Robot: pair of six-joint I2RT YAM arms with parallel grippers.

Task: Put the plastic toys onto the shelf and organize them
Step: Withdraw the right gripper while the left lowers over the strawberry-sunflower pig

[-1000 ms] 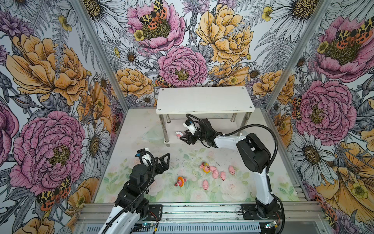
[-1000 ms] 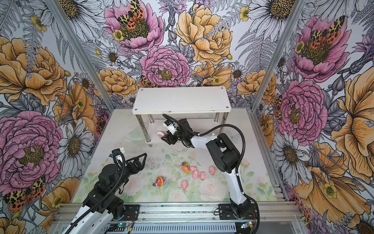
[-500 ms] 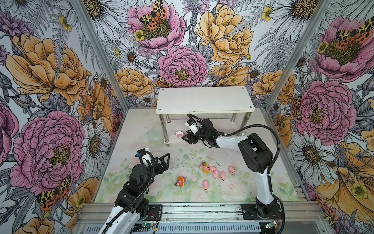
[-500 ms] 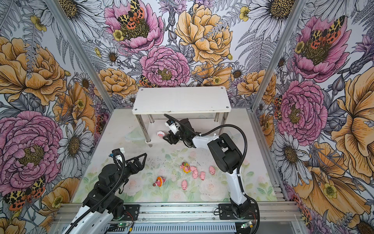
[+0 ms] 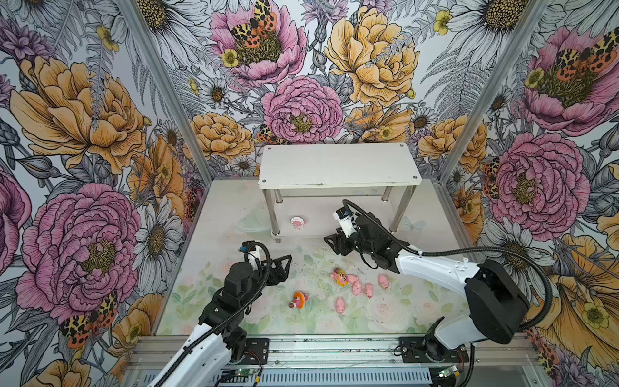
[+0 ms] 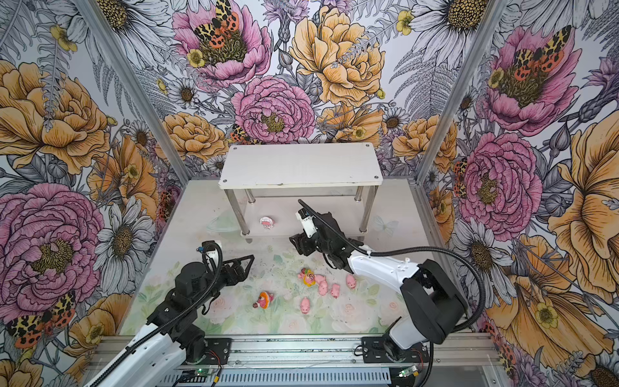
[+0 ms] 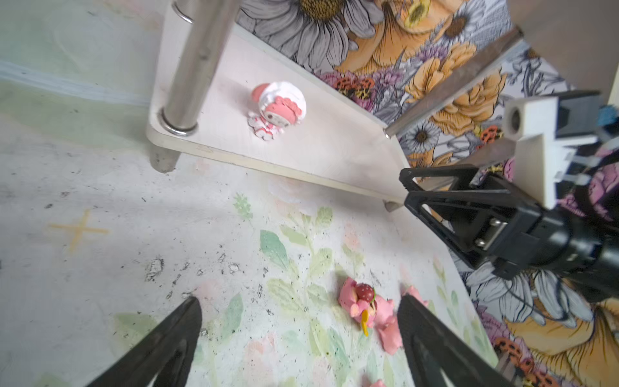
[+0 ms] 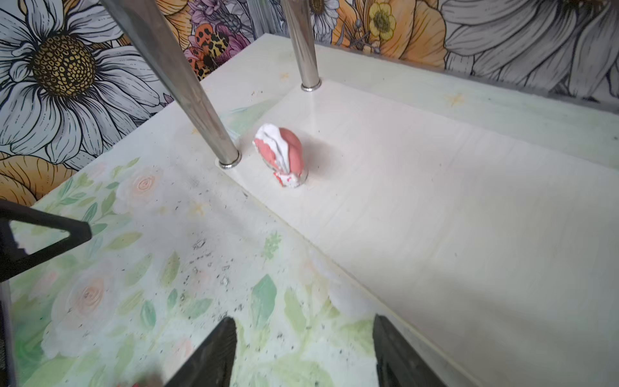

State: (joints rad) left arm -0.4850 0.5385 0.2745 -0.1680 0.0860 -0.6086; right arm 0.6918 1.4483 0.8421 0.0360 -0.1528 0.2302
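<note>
The shelf (image 5: 338,166) (image 6: 298,164) stands at the back. One of the plastic toys, a white-rimmed one (image 5: 297,222) (image 6: 267,222) (image 7: 278,109) (image 8: 279,154), stands on its lower tier (image 8: 418,187) beside the front left leg. A yellow-rimmed toy (image 5: 341,277) (image 7: 363,303), an orange-rimmed toy (image 5: 298,299) (image 6: 264,299) and several pink pigs (image 5: 356,287) lie on the mat. My right gripper (image 5: 331,240) (image 6: 296,243) (image 8: 304,326) is open and empty just in front of the lower tier. Left of the toys, my left gripper (image 5: 284,263) (image 6: 248,263) (image 7: 298,308) hovers open and empty.
Flowered walls enclose the mat on three sides, and a metal rail (image 5: 335,348) runs along the front. The shelf's shiny legs (image 8: 187,90) stand near the white-rimmed toy. The left gripper's finger (image 8: 50,231) shows in the right wrist view.
My right gripper has drawn back from the shelf's lower tier toward the front right, away from the white-rimmed toy standing there. The left arm has moved slightly to the right.
</note>
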